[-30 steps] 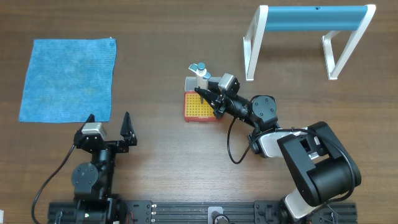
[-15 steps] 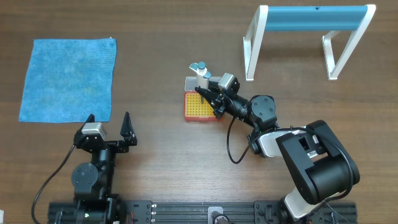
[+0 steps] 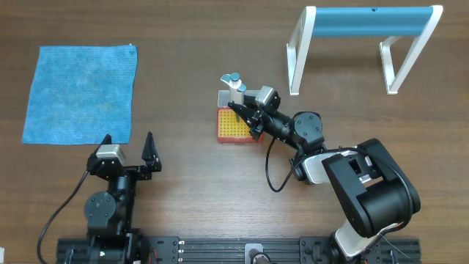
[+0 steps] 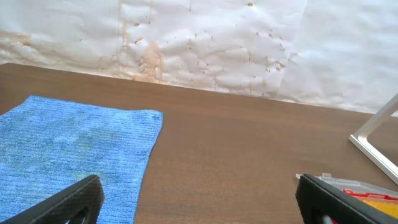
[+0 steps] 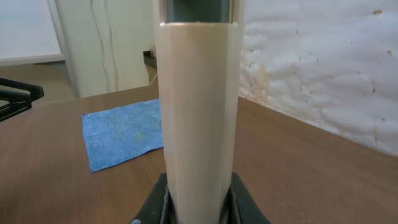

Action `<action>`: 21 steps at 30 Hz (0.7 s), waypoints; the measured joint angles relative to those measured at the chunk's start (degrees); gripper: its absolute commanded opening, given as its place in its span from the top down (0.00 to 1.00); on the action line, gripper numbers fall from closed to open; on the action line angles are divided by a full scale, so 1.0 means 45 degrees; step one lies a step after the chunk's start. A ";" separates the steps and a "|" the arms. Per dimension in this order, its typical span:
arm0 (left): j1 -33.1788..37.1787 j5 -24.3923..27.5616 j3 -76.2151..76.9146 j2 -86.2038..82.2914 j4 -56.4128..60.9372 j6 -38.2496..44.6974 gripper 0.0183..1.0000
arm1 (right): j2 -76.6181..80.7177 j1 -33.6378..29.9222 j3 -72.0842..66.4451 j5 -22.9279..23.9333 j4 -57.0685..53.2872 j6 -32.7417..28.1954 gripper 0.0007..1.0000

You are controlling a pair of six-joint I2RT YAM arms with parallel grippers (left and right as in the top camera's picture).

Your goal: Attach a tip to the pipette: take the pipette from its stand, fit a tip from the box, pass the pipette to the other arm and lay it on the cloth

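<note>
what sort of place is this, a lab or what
Probably a mock lab bench for robot trials: a pipette by a tip box, a white and blue stand and a blue cloth, all on a wooden table.

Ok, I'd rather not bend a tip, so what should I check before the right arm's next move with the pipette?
1. Grip on the pipette: ok, the right gripper is shut on its body.
2. Pipette off the stand: ok.
3. Pipette lined up over the tip box: cannot tell; the top view puts it at the box's edge.
4. Tip fitted: cannot tell, the lower end is hidden.
5. Left gripper ready for handover: ok, open, beside the cloth.
6. Cloth flat: ok.
</note>
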 measured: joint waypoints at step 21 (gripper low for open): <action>0.0000 0.0000 0.0000 0.0000 0.0000 0.0000 0.00 | -0.4007 0.0389 0.4697 -0.0364 -0.9190 -0.0967 0.93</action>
